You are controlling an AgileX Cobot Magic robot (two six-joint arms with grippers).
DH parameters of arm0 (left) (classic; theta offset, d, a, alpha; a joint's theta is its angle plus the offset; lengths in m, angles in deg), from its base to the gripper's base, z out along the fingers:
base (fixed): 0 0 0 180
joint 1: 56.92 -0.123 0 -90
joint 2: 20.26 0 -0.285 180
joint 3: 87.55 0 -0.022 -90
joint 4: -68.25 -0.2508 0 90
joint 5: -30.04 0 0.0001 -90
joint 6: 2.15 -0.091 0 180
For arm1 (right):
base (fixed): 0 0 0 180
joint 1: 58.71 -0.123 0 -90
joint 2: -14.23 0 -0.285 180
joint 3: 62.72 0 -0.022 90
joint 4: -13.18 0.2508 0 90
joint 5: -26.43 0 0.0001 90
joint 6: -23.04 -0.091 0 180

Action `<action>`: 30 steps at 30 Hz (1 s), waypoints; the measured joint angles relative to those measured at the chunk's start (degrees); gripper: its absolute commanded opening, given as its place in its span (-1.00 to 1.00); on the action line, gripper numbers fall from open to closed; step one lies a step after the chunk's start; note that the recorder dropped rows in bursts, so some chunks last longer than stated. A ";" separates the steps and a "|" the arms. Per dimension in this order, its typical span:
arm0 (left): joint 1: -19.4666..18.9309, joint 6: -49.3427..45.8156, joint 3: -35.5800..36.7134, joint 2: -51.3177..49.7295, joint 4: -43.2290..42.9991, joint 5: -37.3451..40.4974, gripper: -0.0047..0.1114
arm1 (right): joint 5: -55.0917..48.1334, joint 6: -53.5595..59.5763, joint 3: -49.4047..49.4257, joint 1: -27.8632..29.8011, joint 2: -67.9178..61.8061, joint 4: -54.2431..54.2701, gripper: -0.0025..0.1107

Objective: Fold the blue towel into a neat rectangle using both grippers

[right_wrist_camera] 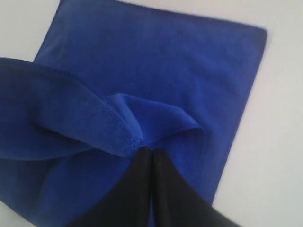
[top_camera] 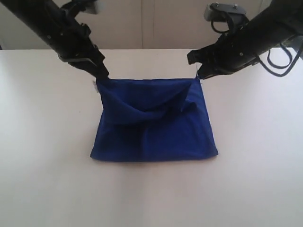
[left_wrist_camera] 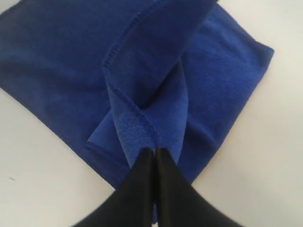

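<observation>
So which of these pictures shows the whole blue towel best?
The exterior view: it shows the whole blue towel on the white table, with the left gripper and right gripper each pinching a far corner. The left wrist view shows a close-up of the hemmed edge, the right wrist view another pinched fold over the flat layer.

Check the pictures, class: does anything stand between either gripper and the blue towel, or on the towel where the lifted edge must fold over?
Nothing visible does. The left gripper and right gripper are each shut on a corner of the blue towel, and the cloth lying flat on the table is bare.
</observation>
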 measured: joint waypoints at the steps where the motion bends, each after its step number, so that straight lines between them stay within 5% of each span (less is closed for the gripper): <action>1: 0.00 0.00 1.52 -0.28 0.43 -1.70 -0.92 | 0.24 0.00 0.72 -0.57 -0.47 0.10 -0.96; 13: 0.00 0.13 9.39 -4.45 2.52 -10.16 -0.92 | 7.40 0.00 2.59 -4.90 -10.70 2.33 -0.95; 19: 0.00 0.23 9.39 -4.80 2.52 -10.39 -0.92 | 8.60 0.00 2.59 -4.78 -8.43 2.44 -0.42; 30: 0.00 0.23 9.39 -4.80 2.52 -10.39 -0.92 | 4.41 4.66 4.76 2.40 -6.11 7.92 -0.41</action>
